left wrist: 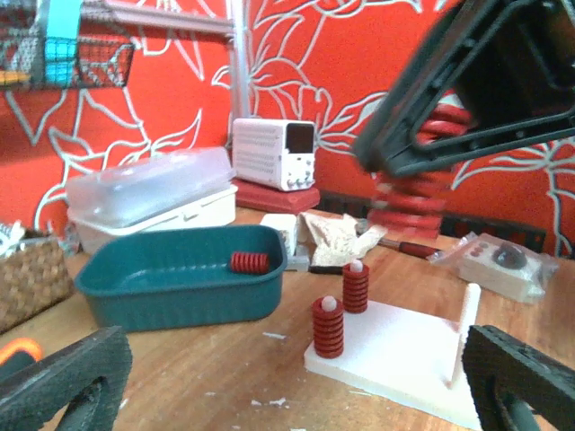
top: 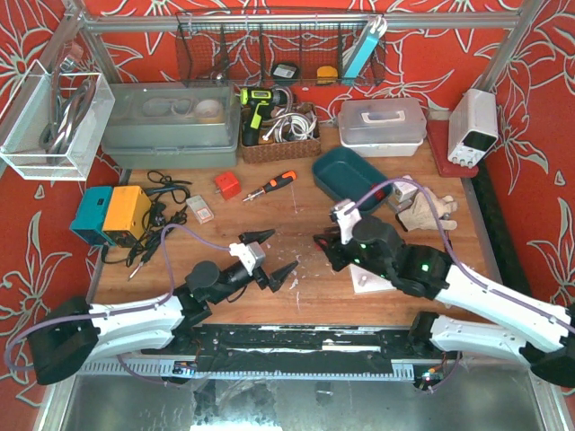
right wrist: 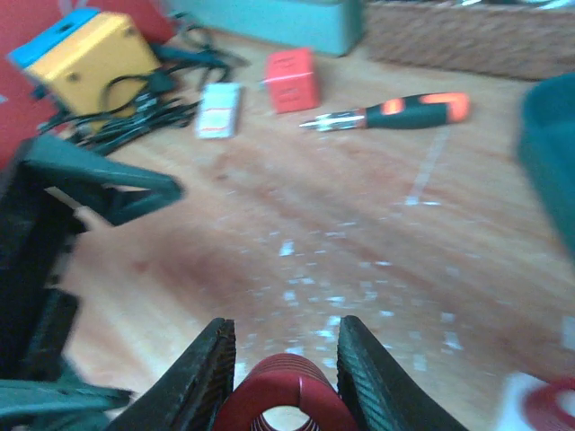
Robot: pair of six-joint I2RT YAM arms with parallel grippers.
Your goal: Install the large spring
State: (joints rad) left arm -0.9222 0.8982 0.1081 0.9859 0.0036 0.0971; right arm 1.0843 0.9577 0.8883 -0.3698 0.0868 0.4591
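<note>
left gripper (top: pixel 284 250) apart; right gripper (right wrist: pixel 286 341) clamping 1 large spring (right wrist: pixel 286 400); 2 small springs (left wrist: pixel 328 328) pegged; 1 in tray (left wrist: pixel 171 292)

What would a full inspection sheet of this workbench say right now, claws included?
Surface: wooden table, dusted with pale flecks.
Job's things: large spring held in the air near the white peg board; two small springs sit on pegs, one peg is bare.
Clutter: teal tray with one spring inside, screwdriver, red cube, gloves, yellow-and-blue box.
Claws: left claw open and empty; right claw shut on the large spring.
Cables: purple cables run along each arm; black tangle beside the box.
Surroundings: red floral walls, wire shelf, white power supply.
</note>
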